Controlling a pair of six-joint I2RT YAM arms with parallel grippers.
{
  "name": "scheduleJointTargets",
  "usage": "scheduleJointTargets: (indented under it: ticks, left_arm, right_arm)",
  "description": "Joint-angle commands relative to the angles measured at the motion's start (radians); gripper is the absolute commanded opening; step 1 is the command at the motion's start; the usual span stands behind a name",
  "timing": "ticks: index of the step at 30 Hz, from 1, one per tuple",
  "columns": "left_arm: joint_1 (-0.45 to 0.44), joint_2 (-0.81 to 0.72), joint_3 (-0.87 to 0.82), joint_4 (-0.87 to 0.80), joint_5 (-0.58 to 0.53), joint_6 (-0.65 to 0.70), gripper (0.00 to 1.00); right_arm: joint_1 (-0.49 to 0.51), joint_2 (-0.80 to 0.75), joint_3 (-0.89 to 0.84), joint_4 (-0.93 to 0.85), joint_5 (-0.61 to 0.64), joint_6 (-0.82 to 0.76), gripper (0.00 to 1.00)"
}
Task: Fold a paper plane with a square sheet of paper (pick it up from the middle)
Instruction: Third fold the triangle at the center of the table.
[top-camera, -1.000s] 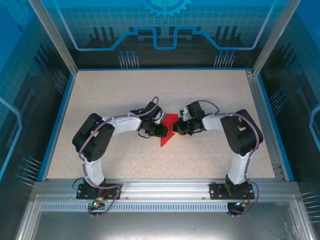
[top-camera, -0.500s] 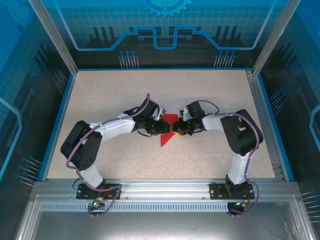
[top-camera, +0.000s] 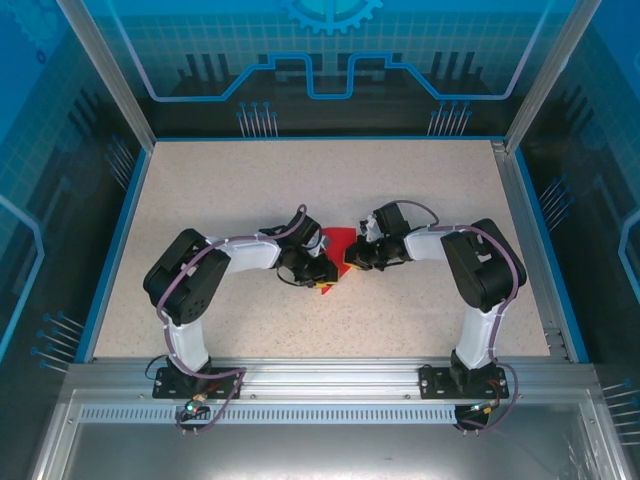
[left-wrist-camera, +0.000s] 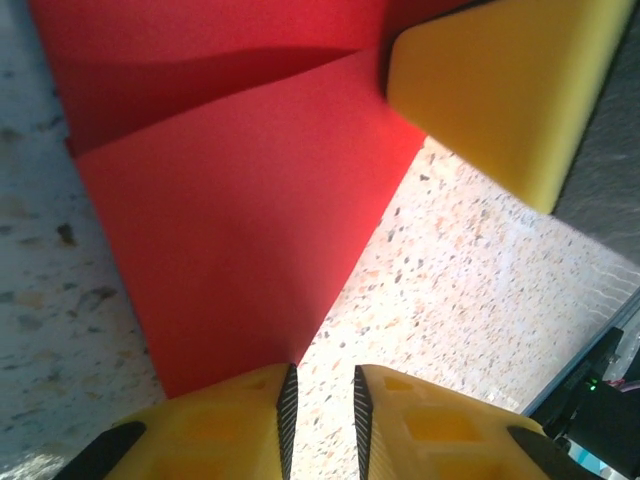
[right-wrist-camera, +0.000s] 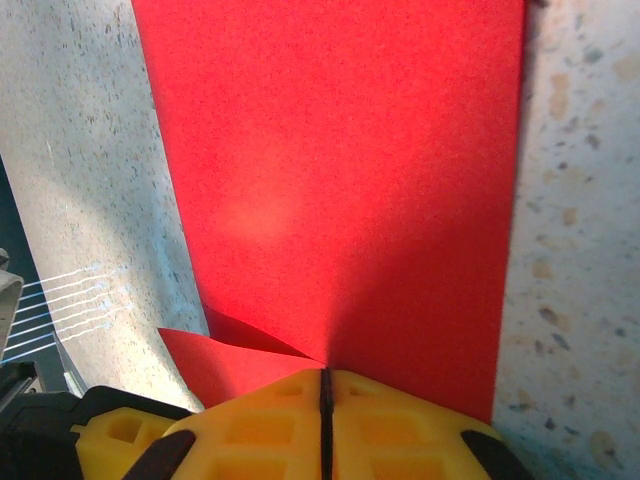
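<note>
Folded red paper (top-camera: 338, 242) mostly hidden beneath both grippers.
Left gripper (left-wrist-camera: 322, 378) narrowly parted beside its point; right gripper (right-wrist-camera: 323, 376) clenched, covering its edge.

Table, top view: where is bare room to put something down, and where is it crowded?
Bare: the far band of the table between the red paper and the back blue rim; both outer side margins; the near strip along the metal rail. Crowded: the middle, where the left gripper and right gripper meet at the paper.
</note>
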Motion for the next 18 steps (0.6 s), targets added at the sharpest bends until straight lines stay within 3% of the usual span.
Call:
scheduleJointTargets:
  ticks: [1,18]
  left_arm:
    - [-0.003,0.010,-0.033,-0.073,-0.015,0.047,0.25]
    - [-0.003,-0.006,-0.097,-0.070,-0.019,0.071,0.21]
  right_arm:
    - [0.002,0.013,-0.002,-0.076,0.060,-0.017,0.10]
    - [0.012,-0.114,0.053,-0.072,-0.053,-0.014,0.10]
